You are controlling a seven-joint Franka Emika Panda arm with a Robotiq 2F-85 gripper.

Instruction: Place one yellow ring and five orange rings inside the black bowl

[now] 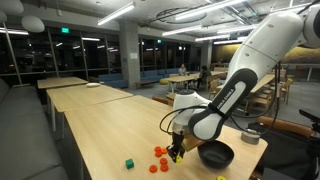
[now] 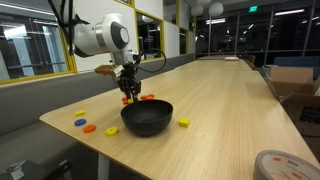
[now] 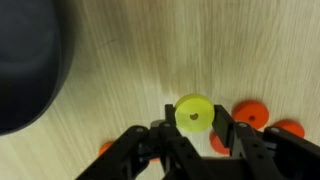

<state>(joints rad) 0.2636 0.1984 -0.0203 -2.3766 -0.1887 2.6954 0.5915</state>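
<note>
In the wrist view the yellow ring (image 3: 193, 114) sits between my gripper's (image 3: 193, 122) two fingers, which press on both its sides. Several orange rings (image 3: 251, 114) lie on the wooden table just to its right and under the fingers. The black bowl (image 3: 28, 65) fills the left of that view. In both exterior views the gripper (image 1: 176, 150) (image 2: 128, 93) is low over the table beside the bowl (image 1: 215, 155) (image 2: 147, 117), among orange rings (image 1: 160, 152) (image 2: 147, 98). I cannot tell whether the ring is lifted off the table.
A small green cube (image 1: 129, 163) lies on the table near the rings. A roll of grey tape stands behind the bowl. Small yellow (image 2: 184, 122), blue (image 2: 88, 127) and orange (image 2: 112, 130) pieces lie round the bowl near the table edge.
</note>
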